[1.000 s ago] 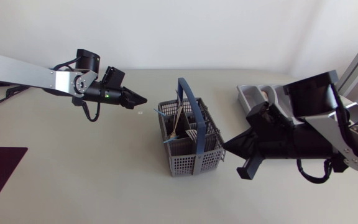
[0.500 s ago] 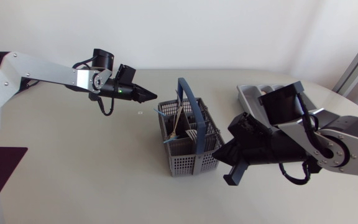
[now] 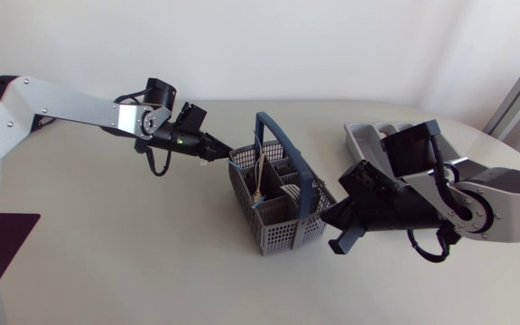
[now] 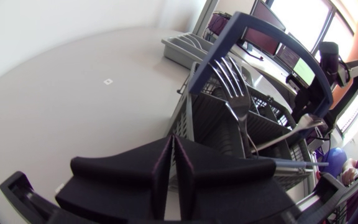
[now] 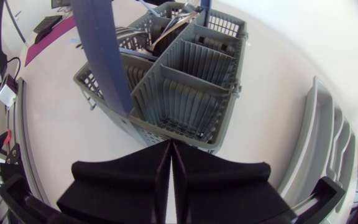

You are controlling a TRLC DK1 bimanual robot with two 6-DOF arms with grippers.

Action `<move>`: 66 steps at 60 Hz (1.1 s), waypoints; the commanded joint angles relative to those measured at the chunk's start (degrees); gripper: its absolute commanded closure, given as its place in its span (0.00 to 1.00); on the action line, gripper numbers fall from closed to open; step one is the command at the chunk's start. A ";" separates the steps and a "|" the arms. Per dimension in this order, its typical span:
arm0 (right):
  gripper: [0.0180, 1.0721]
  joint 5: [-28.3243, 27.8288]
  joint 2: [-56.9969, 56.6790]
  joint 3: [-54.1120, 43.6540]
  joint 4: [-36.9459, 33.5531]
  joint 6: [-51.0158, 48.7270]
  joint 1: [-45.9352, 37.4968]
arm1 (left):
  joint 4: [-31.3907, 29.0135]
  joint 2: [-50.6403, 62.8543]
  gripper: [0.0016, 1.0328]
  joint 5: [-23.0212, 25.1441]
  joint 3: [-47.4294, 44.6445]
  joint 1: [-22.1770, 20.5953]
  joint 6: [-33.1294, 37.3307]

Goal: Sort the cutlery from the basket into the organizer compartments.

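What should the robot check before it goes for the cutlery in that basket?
1. Basket upright: ok.
2. Cutlery there to take: ok, a fork stands in the basket.
3. Left gripper open for a grasp: not ok, shut and empty.
4. Right gripper open: not ok, shut and empty, at the basket's wall.
5. Organizer compartments free: cannot tell, the right arm partly covers it.
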 commanded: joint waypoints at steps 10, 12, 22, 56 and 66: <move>0.95 -1.04 3.88 4.16 3.49 0.33 -3.52 | -2.96 -8.46 0.94 1.90 -10.51 1.27 5.32; 0.95 -2.27 4.75 5.04 3.66 0.33 -4.23 | -3.05 -9.61 0.94 2.07 -11.92 1.36 5.85; 0.95 -6.93 10.38 9.61 4.19 -0.02 -7.83 | -4.28 -15.23 0.94 2.43 -18.42 1.71 8.13; 0.95 -12.38 21.10 20.07 5.68 -0.37 -13.28 | -6.57 -30.35 0.94 1.99 -34.77 -1.98 10.94; 0.94 -12.38 16.80 17.26 5.68 -0.55 -16.97 | -7.01 -32.46 0.94 0.58 -35.12 -1.28 10.94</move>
